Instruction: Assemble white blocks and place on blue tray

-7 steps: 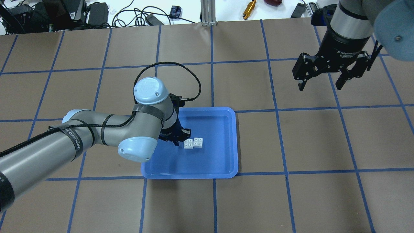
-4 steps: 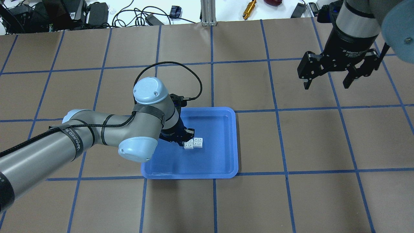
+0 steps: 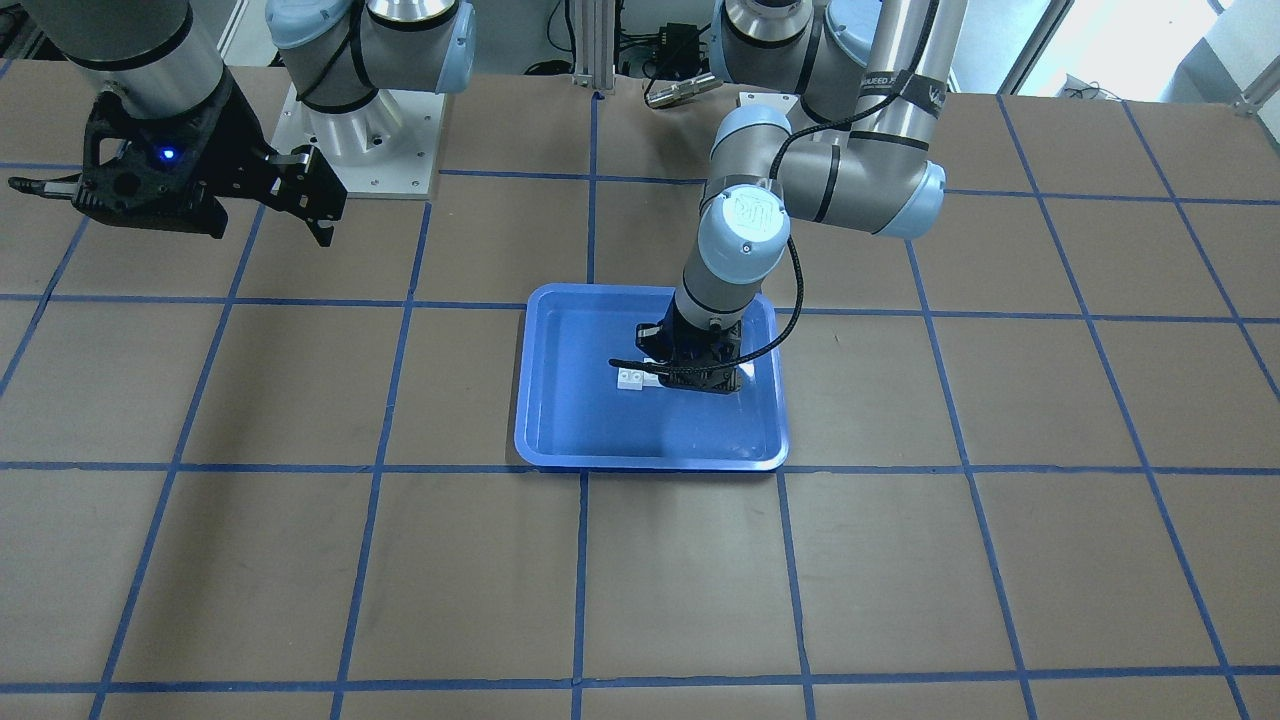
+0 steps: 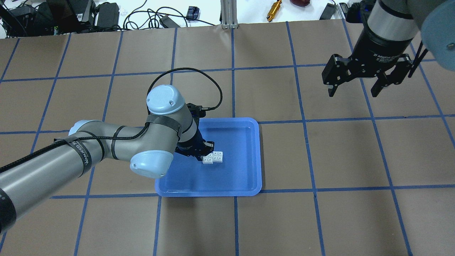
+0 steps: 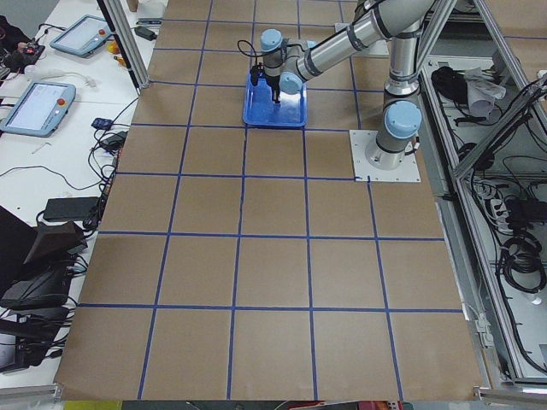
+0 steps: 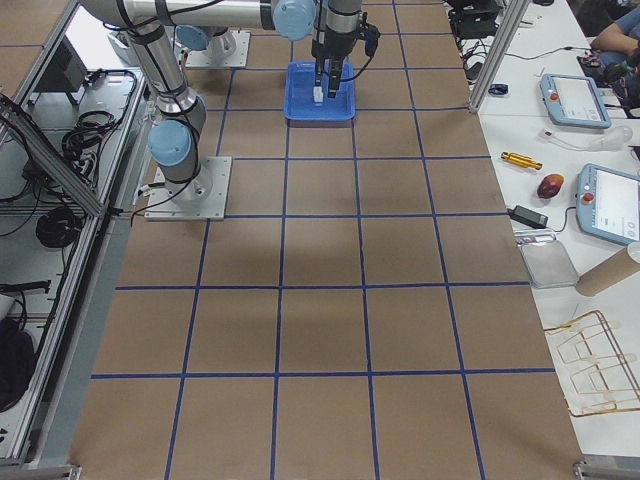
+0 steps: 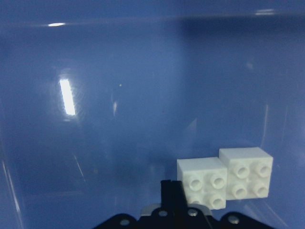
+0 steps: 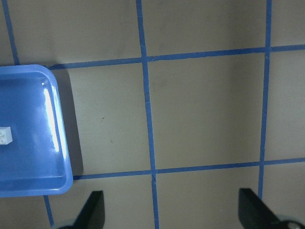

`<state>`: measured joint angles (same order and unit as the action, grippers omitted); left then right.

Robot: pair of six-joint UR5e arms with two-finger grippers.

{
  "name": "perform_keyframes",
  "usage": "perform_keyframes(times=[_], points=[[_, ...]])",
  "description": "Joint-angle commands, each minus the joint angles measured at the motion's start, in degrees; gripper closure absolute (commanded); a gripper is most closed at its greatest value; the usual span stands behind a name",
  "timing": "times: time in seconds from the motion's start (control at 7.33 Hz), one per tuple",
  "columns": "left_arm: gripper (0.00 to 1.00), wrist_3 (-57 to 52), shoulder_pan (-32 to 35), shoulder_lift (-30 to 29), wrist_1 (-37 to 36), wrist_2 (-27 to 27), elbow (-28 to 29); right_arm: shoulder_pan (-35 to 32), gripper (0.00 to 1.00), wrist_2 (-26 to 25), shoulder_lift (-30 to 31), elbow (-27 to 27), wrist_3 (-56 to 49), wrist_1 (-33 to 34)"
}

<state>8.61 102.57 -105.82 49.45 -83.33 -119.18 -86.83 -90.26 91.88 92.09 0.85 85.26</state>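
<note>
The white blocks (image 4: pixel 213 158) lie on the floor of the blue tray (image 4: pixel 237 170), side by side, touching along their sides. The left gripper (image 4: pixel 202 151) stands just beside the nearer brick; its jaws are shut. The right gripper (image 4: pixel 353 93) hangs above the bench (image 4: pixel 320 160), well apart, jaws spread and empty. Best now: rise straight up, slowly, so no finger drags the pair askew.
</note>
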Motion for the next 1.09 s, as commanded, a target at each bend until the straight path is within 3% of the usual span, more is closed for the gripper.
perform_keyframes(times=[0.0, 0.95], points=[[1.00, 0.1, 0.0, 0.0, -0.3, 0.0, 0.0, 0.0, 0.00, -0.1, -0.1, 0.4, 0.1, 0.2], [1.00, 2.2, -1.0, 0.8, -0.8, 1.3, 1.1, 0.0, 0.00, -0.2, 0.0, 0.3, 0.2, 0.2]])
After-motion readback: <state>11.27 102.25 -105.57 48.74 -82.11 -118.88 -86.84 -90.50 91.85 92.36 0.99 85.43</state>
